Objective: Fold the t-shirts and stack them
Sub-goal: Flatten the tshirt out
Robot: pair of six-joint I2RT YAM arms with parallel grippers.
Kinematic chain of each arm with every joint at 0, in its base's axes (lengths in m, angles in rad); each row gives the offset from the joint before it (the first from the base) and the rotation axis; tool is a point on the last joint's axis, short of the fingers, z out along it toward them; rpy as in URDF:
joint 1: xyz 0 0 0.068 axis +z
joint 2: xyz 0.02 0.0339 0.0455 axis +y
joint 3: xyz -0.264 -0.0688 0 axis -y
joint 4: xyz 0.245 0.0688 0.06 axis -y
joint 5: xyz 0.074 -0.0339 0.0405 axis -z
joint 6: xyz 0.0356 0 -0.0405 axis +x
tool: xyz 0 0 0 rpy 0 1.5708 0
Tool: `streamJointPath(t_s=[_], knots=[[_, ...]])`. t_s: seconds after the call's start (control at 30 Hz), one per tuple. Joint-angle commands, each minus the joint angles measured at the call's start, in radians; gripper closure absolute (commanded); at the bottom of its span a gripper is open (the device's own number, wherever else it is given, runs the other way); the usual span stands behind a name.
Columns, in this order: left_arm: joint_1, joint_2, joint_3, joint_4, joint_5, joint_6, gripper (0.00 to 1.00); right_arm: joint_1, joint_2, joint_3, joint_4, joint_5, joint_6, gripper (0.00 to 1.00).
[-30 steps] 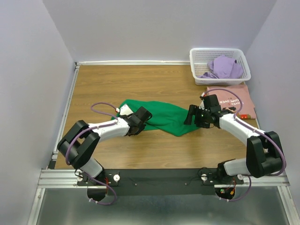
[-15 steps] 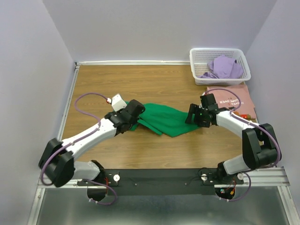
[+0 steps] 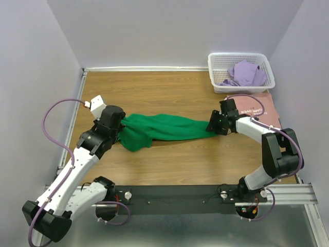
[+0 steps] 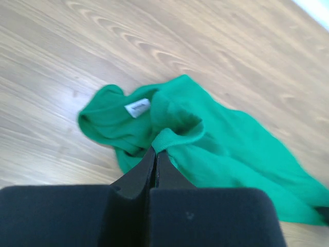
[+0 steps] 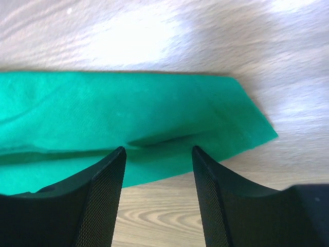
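Observation:
The green t-shirt lies stretched into a long band across the middle of the table. My left gripper is at its left end. In the left wrist view this gripper is shut on a fold of green t-shirt near the collar, beside the white label. My right gripper is low at the band's right end. In the right wrist view it stands open, its fingers straddling the edge of the green cloth. The pink t-shirt lies folded at the right. The purple t-shirt is crumpled in the basket.
The white lattice basket stands at the back right corner, just behind the pink t-shirt. Bare wooden table lies behind the green band and in front of it. Grey walls close in the left and right sides.
My left gripper closed on the green t-shirt and drew its end left and back, stretching the cloth out. My right gripper stayed at the right end and its fingers came closer together.

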Motion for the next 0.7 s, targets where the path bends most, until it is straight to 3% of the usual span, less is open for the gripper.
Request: streamJointPath(t_s=[0.0,0.23,0.37,0.5,0.57,0.67], knots=[[0.061,0.052,0.036,0.012,0.038,0.178,1.0,-0.038,0.061,0.013,-0.037,0.08,-0.002,0.36],[0.178,0.263,0.039,0.239,0.165,0.282,1.0,-0.041,0.153,0.114,-0.046,0.107,-0.018,0.34],[0.225,0.532,0.183,0.314,0.224,0.328,0.98,-0.041,0.22,0.223,-0.057,0.11,-0.035,0.32],[0.23,0.727,0.392,0.34,0.253,0.377,0.86,-0.043,0.242,0.343,-0.08,0.109,-0.055,0.3],[0.23,0.763,0.45,0.385,0.271,0.403,0.69,-0.041,0.241,0.398,-0.105,0.104,-0.064,0.28],[0.23,0.718,0.417,0.429,0.294,0.404,0.45,-0.041,0.207,0.407,-0.126,0.089,-0.077,0.23]])
